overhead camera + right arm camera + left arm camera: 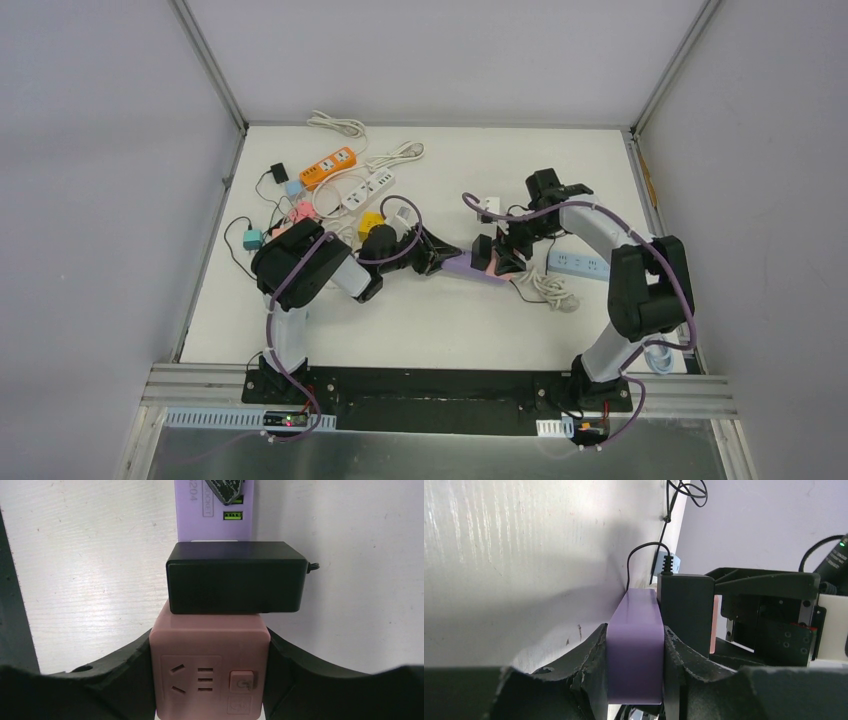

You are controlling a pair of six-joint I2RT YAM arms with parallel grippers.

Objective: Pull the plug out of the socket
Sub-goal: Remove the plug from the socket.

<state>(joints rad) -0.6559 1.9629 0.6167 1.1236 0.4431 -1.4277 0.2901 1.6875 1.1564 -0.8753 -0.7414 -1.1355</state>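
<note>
I am looking at the white table from overhead, and both arms are meeting just right of the frame's centre.

The purple power strip is the biggest piece in play. It is filling the lower middle of the left wrist view, standing on its edge. The left gripper is clamping it across its narrow width, one pad pressing on each flat side. I am judging it light, rigid and smooth-skinned. It would slide along with any pull if nothing braced it, so this hold is doing the anchoring.

The black adapter is sitting across the middle of the right wrist view, touching the strip above it and the pink block below it. Its thin cord is looping away toward the top of the left wrist view.

The pink plug block is filling the bottom centre of the right wrist view, its socket face and small button turned to the camera. The right gripper is closing on it, one finger squeezing each side wall. I am treating this block as the plug to come off. It is hard plastic, light and not fragile, but its glossy, rounded sides are likely slippery. The flat side walls, low near the strip, are the best hold.

I am expecting stiff friction from the contacts, so a straight pull away from the strip suits it, with no twisting that could bend the pins. I cannot tell whether the pins are seated, since the adapter and block are hiding the joint.
</note>
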